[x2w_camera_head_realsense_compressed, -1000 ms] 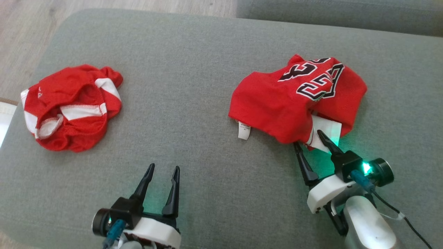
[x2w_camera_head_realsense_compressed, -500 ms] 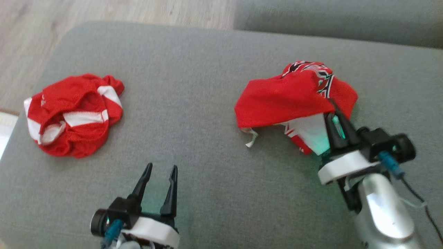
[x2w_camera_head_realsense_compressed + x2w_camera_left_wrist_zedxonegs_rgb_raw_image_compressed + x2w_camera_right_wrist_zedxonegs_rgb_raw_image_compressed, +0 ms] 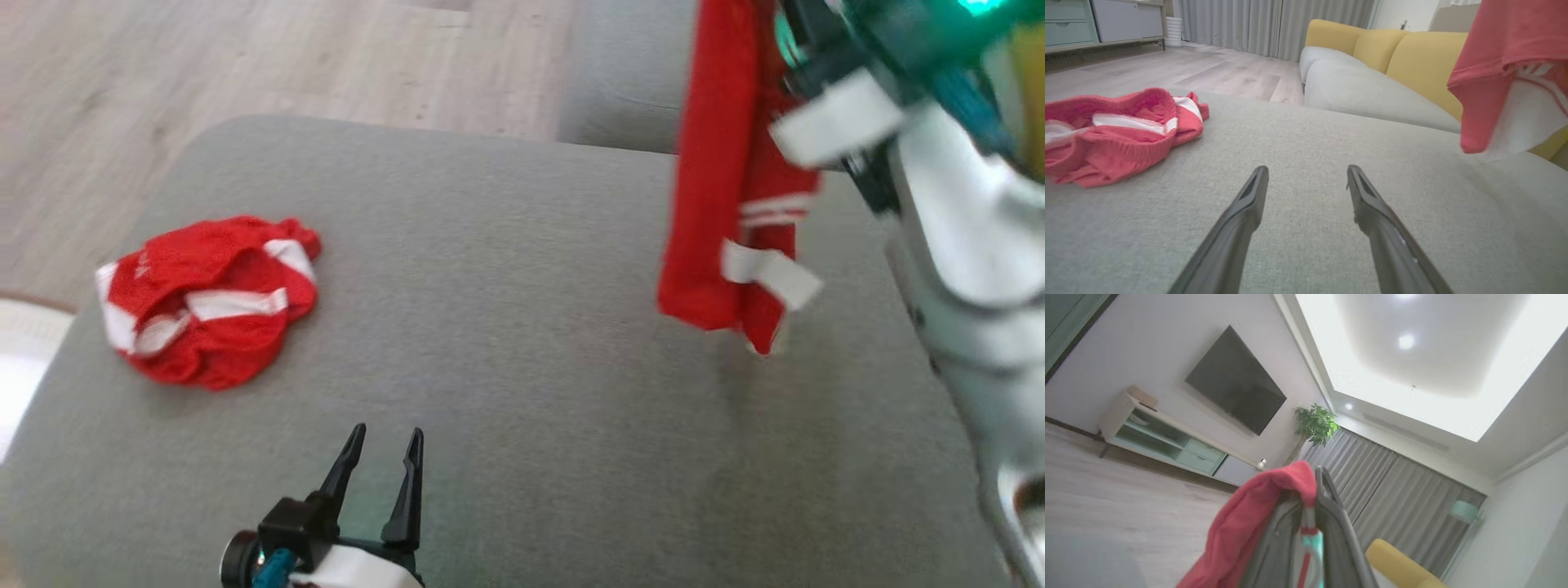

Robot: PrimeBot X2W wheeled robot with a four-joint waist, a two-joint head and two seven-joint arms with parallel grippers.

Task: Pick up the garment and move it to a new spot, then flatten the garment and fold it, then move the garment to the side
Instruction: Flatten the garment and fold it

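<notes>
The garment (image 3: 718, 204), a red jersey with white trim and a white label, hangs in the air at the upper right, its lower end just above the grey cushion (image 3: 506, 343). My right gripper (image 3: 790, 41) is raised high and shut on the garment's top edge. In the right wrist view the red cloth (image 3: 1241, 535) drapes over the closed fingers (image 3: 1331, 522). My left gripper (image 3: 384, 441) hovers open near the cushion's front edge, with nothing between its fingers (image 3: 1249, 204). From there the garment (image 3: 1490, 81) hangs at the upper right.
A second red-and-white garment (image 3: 208, 298) lies crumpled on the cushion's left side (image 3: 1118, 130). Beyond the cushion are wooden floor (image 3: 245, 57) and a grey sofa with yellow backs (image 3: 1372, 90).
My right gripper has shut on the jersey and lifted it off the cushion, high up to the right. The head camera has tilted upward. The left gripper has stayed put.
</notes>
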